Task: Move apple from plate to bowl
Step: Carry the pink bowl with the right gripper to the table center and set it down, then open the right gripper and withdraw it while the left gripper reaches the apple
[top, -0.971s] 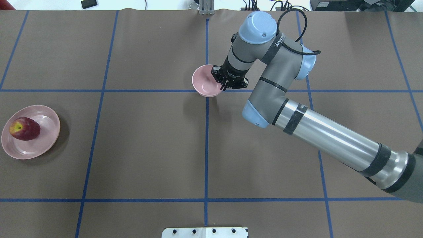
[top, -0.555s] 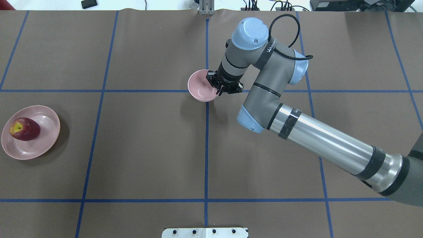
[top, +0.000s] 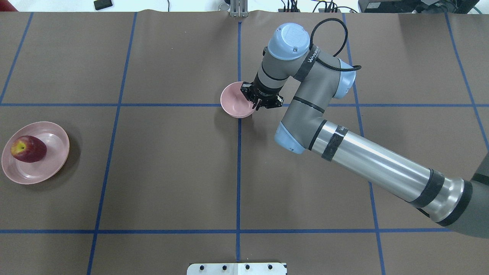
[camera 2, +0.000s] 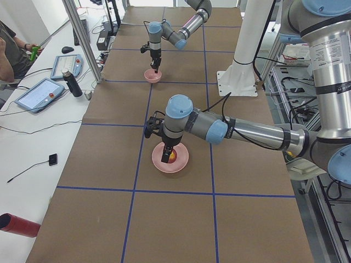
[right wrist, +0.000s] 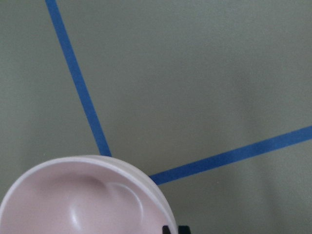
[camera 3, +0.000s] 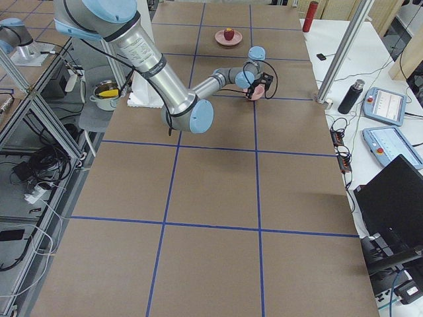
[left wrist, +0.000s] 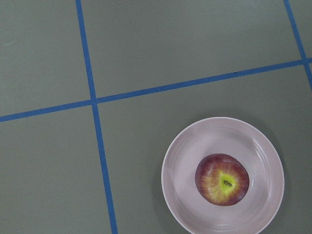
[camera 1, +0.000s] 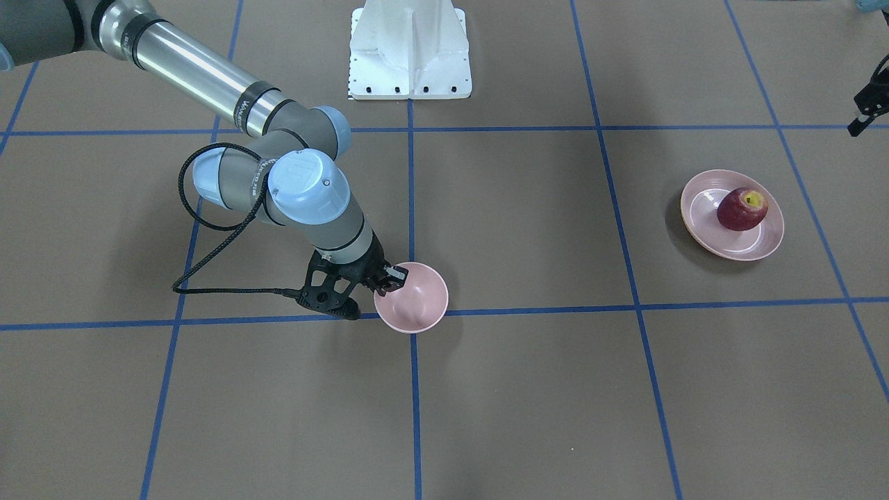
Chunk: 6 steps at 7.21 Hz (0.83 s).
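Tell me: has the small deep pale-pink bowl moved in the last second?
Yes: the pink bowl shifted toward the robot, farther over the horizontal blue tape line.

The bench (top: pixel 172 172) is a brown surface marked into squares by blue tape lines (top: pixel 238 172). The plate (top: pixel 42 172) lies flat near the robot's left end. The bowl (top: pixel 233 103) is at the middle, over a tape crossing; it may be tipped or slightly raised, which is hard to tell. A white base (camera 1: pixel 410 55) stands at the robot's edge.
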Each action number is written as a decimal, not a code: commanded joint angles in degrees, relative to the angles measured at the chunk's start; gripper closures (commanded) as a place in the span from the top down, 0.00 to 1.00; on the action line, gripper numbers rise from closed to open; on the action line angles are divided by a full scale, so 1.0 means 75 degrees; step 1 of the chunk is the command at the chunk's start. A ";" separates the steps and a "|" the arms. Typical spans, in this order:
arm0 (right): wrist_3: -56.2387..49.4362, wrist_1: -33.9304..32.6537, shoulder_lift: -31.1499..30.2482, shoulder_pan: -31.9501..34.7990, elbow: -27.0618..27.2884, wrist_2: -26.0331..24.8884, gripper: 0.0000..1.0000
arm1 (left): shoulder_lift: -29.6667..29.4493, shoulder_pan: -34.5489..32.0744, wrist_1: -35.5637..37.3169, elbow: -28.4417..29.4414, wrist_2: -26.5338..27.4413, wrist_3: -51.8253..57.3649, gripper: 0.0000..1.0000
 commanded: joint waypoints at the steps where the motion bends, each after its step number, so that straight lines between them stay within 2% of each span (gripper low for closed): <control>1: 0.0023 0.0000 0.0003 -0.0001 0.0003 -0.0004 0.98 | 0.0023 0.0000 0.0012 0.0033 0.0000 -0.0044 0.97; 2: 0.0057 0.0000 -0.0020 0.0023 0.0131 0.0019 1.00 | 0.0035 0.0162 -0.0023 0.0022 -0.0011 -0.0567 0.97; 3: 0.0058 -0.0186 -0.0438 0.0278 0.0874 0.0344 1.00 | 0.0035 0.0663 -0.0221 0.0033 0.0081 -0.1233 0.98; 4: -0.0070 -0.0280 -0.1567 0.0745 0.2019 0.1032 1.00 | -0.0023 0.1202 -0.0246 0.0033 0.0175 -0.2354 0.98; 5: -0.0245 -0.0281 -0.2460 0.1155 0.2761 0.1341 1.00 | -0.0209 0.1984 -0.0281 0.0010 0.0710 -0.2945 0.98; 6: -0.0839 -0.0281 -0.3072 0.1380 0.3221 0.1367 1.00 | -0.0258 0.2387 -0.0513 0.0033 0.1121 -0.3287 0.98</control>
